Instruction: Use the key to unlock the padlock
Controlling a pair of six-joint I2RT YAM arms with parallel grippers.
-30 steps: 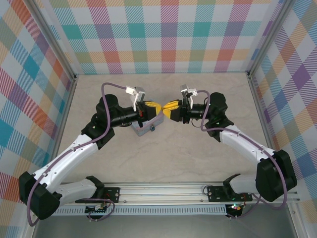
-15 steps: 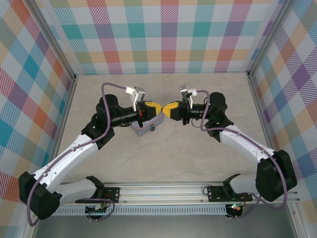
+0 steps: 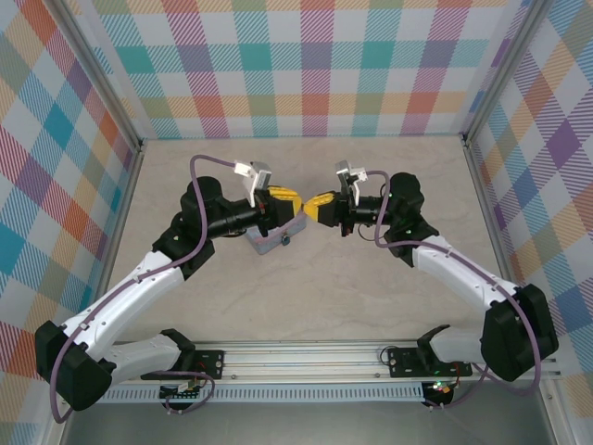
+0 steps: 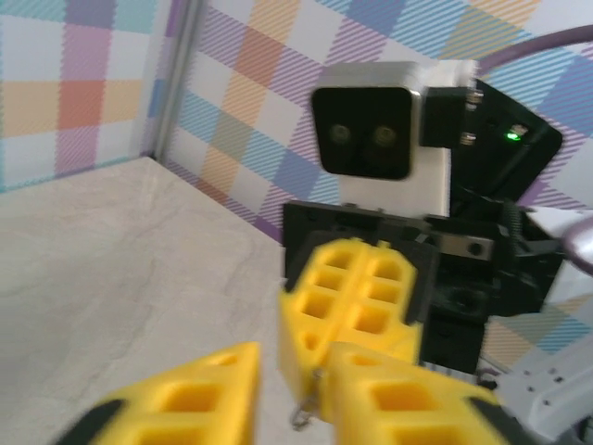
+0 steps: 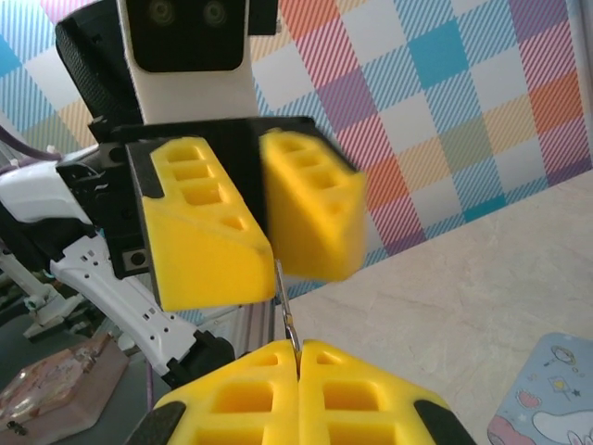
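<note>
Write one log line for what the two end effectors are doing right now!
left end effector: open | right end effector: shut on key, tip to tip with left | key: thin, silvery

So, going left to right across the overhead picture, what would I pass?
Left arm → left gripper → right gripper → right arm. The tin overlaps the left gripper sideways, so it is left out.
</note>
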